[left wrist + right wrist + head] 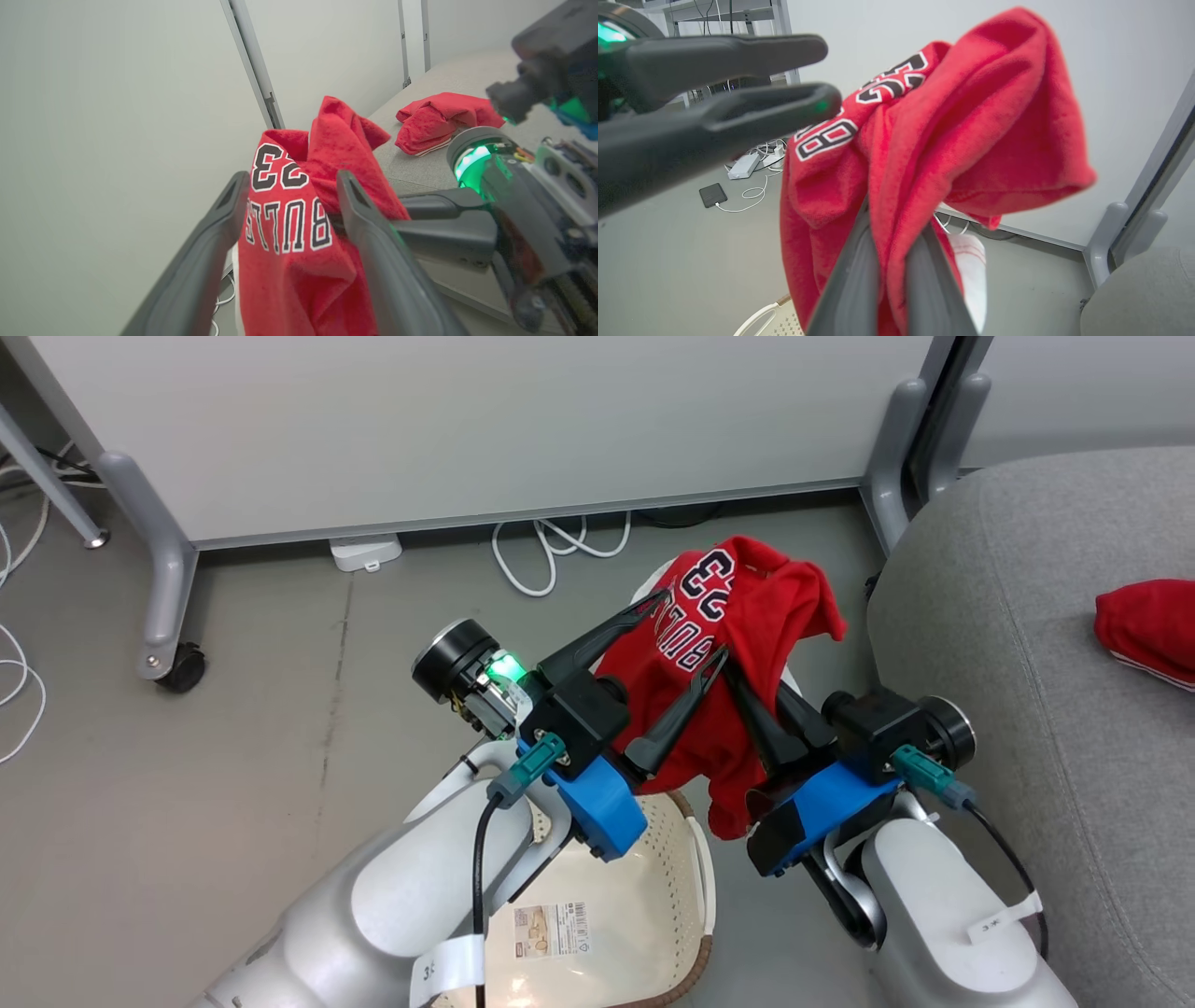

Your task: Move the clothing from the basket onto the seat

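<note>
A red jersey (747, 616) with "BULLS 23" lettering hangs in the air above the cream basket (695, 840), whose floor bears a label sticker. My right gripper (735, 679) is shut on the jersey (952, 135); its tips (892, 233) are buried in the cloth. My left gripper (689, 629) is open, its fingers spread on either side of the jersey's lettered front (289, 224). The grey seat (1008, 691) lies to the right, and on it is another red garment (1153, 625) with white trim, which the left wrist view shows too (439, 119).
A pale partition panel (467, 420) on grey legs with a caster (182, 667) stands behind. White cables (551, 555) and an adapter (366, 553) lie on the grey floor beneath it. A small black device (712, 194) lies on the floor further off.
</note>
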